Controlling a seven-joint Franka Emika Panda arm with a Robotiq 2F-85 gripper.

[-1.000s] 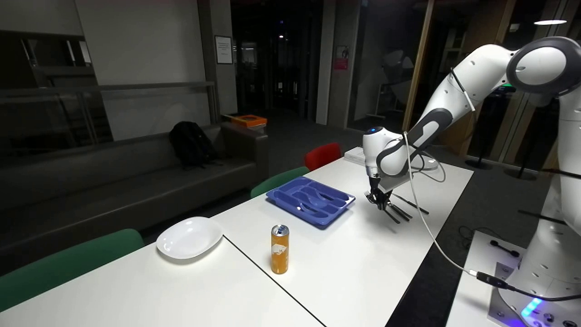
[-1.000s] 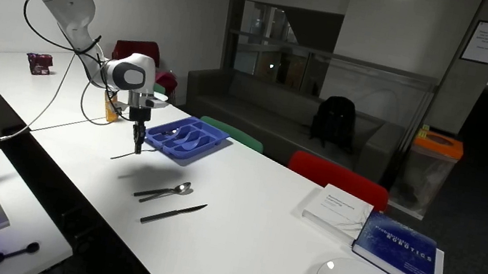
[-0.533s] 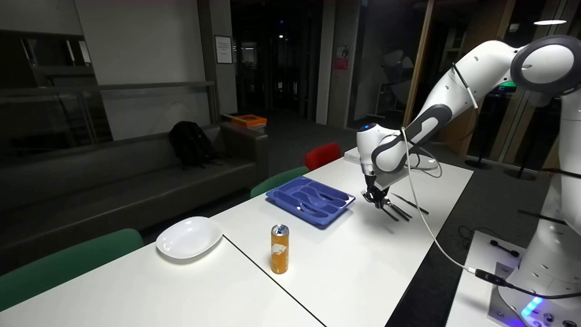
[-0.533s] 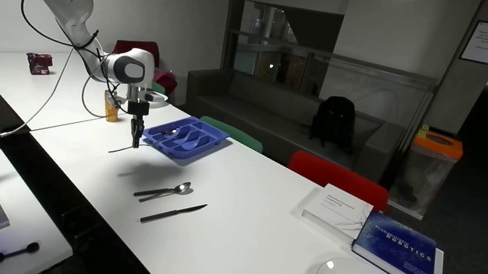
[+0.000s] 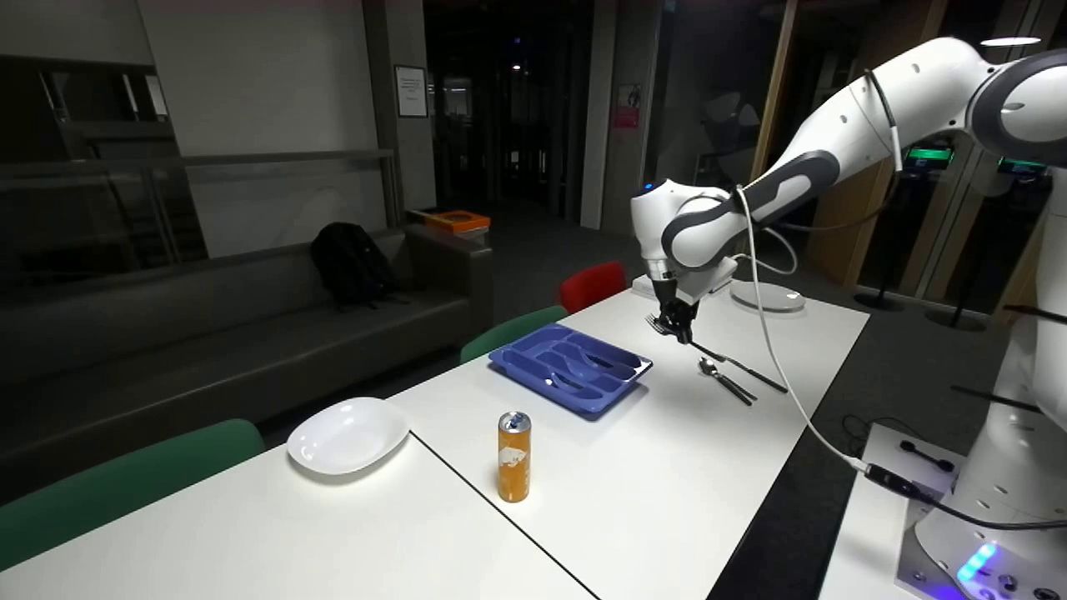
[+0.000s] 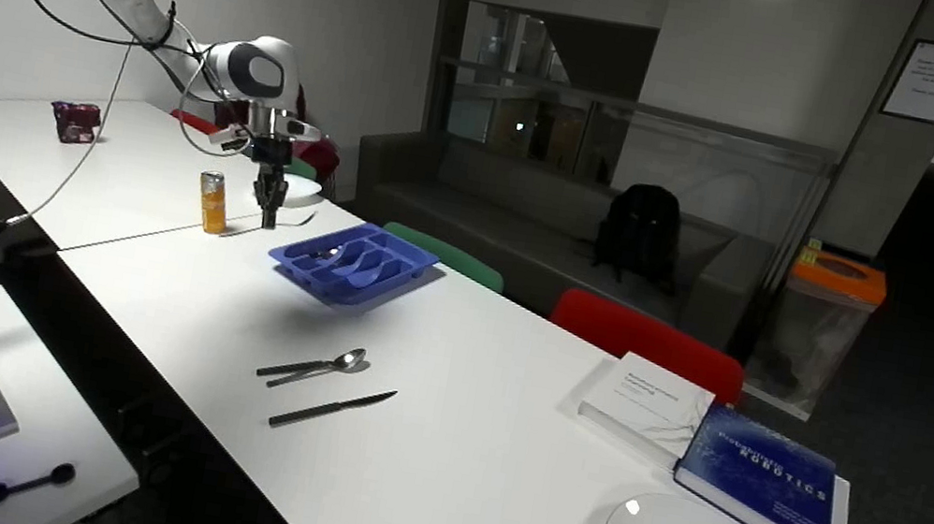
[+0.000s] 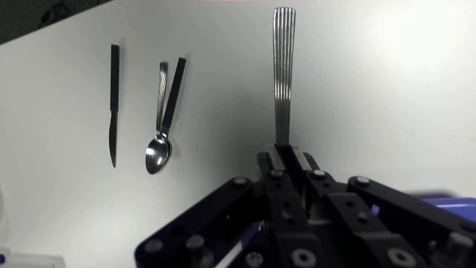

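The white bench (image 6: 479, 473) stands in dim light before a dark sofa (image 6: 496, 201). I have the pincer (image 7: 286, 152) pinched tight on a fork (image 7: 283, 74), in the air near the tray (image 5: 542, 387). From here I read "Probabilistic Robotics" on the blue book (image 6: 758, 481), "Reinforcement Learning" on the white book (image 6: 648, 397); the notice (image 6: 932, 82) is too small.

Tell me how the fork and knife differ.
The fork is held in the end effector; the knife lies on the table. The fork's handle is ribbed and silvery; the knife's is plain black. The fork ends in tines, the knife in a blade. Both are slim cutlery.
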